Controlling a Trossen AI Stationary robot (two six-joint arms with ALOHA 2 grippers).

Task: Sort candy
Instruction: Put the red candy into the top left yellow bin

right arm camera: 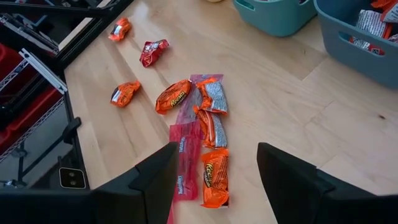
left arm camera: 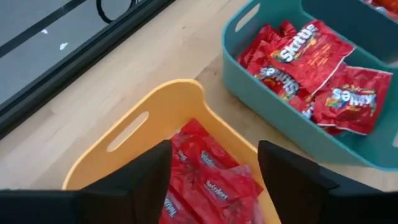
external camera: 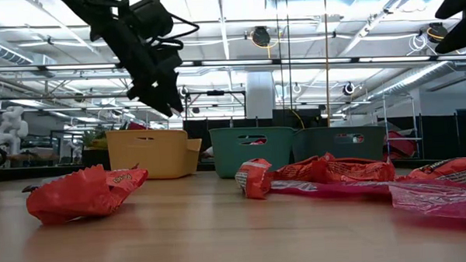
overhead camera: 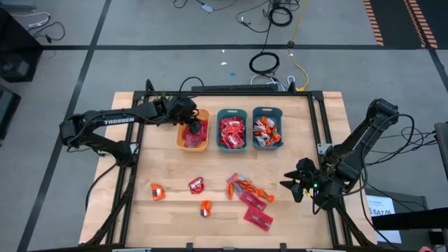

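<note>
The left gripper [overhead camera: 190, 120] hangs over the yellow bin [overhead camera: 183, 139], its fingers spread with nothing between them; flat red packets [left arm camera: 208, 183] lie in the bin directly below. The middle teal bin [overhead camera: 232, 130] holds red Skittles packets [left arm camera: 311, 68], and the third bin [overhead camera: 267, 128] holds orange wrapped pieces. The right gripper [overhead camera: 299, 183] waits near the table's right edge, fingers apart and empty, facing the loose candy [right arm camera: 202, 134] that lies unsorted on the table [overhead camera: 168, 217]: orange Reese's pieces and long pinkish-red packets, overlapping. The likely trouble lies in that overlap, since a grasp there could lift two kinds at once and drop one into the wrong bin. A slippery flat wrapper could also slide from the fingers.
</note>
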